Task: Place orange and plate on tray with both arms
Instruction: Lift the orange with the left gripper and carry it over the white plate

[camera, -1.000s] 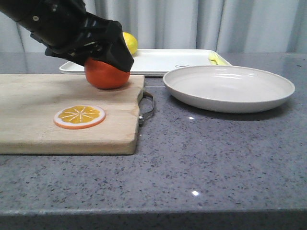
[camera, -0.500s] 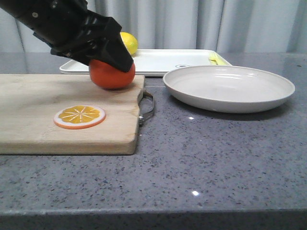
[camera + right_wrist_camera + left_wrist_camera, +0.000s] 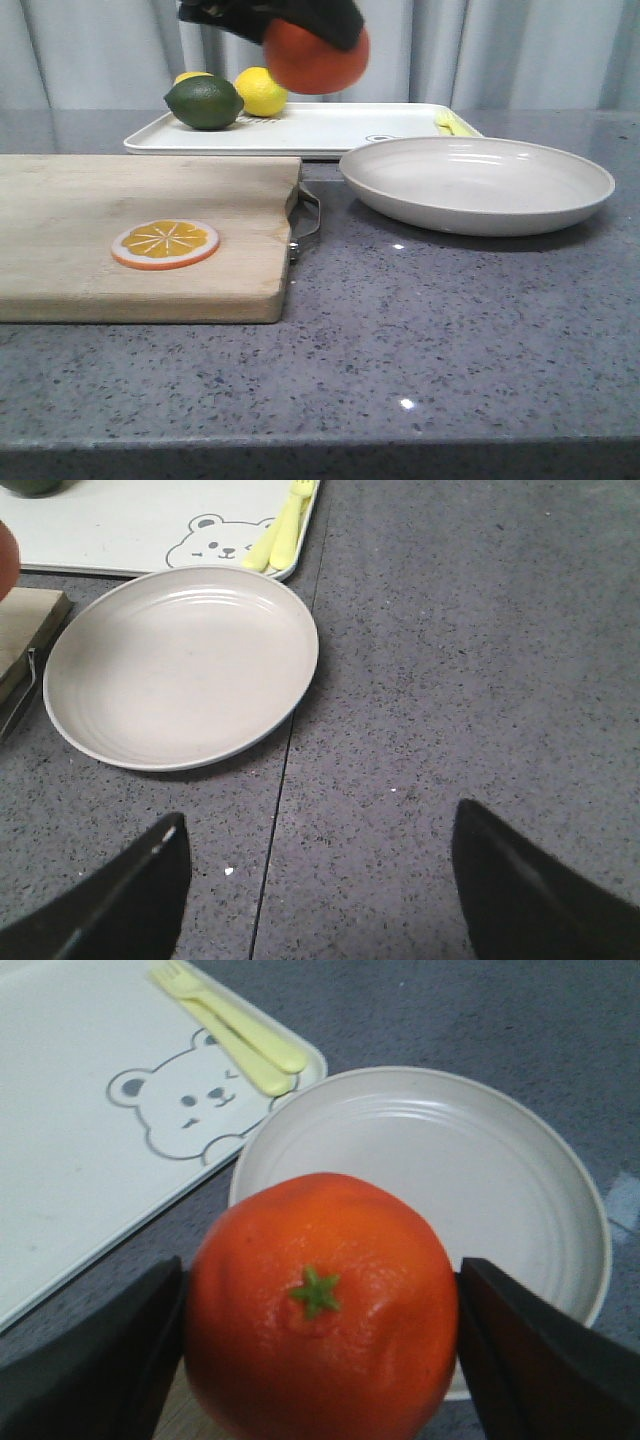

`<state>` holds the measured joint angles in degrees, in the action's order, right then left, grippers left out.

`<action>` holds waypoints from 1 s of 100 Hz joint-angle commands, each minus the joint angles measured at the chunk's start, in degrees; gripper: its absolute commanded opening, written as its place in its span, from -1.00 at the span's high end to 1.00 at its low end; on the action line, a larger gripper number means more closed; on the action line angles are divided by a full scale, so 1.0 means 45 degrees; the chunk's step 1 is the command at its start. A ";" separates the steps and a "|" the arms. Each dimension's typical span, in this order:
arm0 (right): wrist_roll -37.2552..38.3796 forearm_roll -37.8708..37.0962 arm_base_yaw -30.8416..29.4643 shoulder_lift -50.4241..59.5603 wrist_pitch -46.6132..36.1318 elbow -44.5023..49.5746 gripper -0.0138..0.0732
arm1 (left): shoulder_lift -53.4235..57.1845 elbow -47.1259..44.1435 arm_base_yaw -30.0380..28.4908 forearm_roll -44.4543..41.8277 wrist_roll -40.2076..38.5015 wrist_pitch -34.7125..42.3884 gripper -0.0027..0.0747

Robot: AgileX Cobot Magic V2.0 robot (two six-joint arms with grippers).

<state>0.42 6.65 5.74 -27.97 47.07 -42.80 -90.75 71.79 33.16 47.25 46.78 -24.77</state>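
Observation:
My left gripper is shut on the orange and holds it high in the air, above the gap between the cutting board and the plate. In the left wrist view the orange sits between both dark fingers, stem side up. The off-white plate rests on the grey table at right, also seen in the right wrist view. The white tray lies behind it. My right gripper is open and empty over bare table, short of the plate.
A wooden cutting board with a metal handle lies at left, bearing an orange slice. A lime and a lemon sit on the tray's left part; a yellow fork and spoon lie at its right end.
My left gripper has lifted the orange off the cutting board, up and to the right. The lime and lemon on the tray are now uncovered.

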 commanded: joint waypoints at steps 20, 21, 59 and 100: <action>-0.0094 -0.0106 -0.0053 -0.0165 -0.0827 -0.0409 -0.58 | -0.1642 0.2158 0.1327 0.0390 -0.0195 0.0723 0.15; -0.0094 -0.0106 -0.0053 -0.0165 -0.0827 -0.0409 -0.58 | -0.1700 0.2211 0.1324 0.0390 -0.0195 0.0723 0.15; -0.0094 -0.0106 -0.0053 -0.0165 -0.0827 -0.0409 -0.58 | -0.3820 0.4128 0.1536 0.0495 -0.0432 0.0666 0.15; -0.0094 -0.0106 -0.0053 -0.0165 -0.0827 -0.0409 -0.58 | -0.4055 0.4124 0.1536 0.0345 -0.0432 0.0291 0.14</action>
<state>0.42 6.62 5.74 -27.97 47.16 -42.80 -111.53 88.37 39.69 47.59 45.34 -25.16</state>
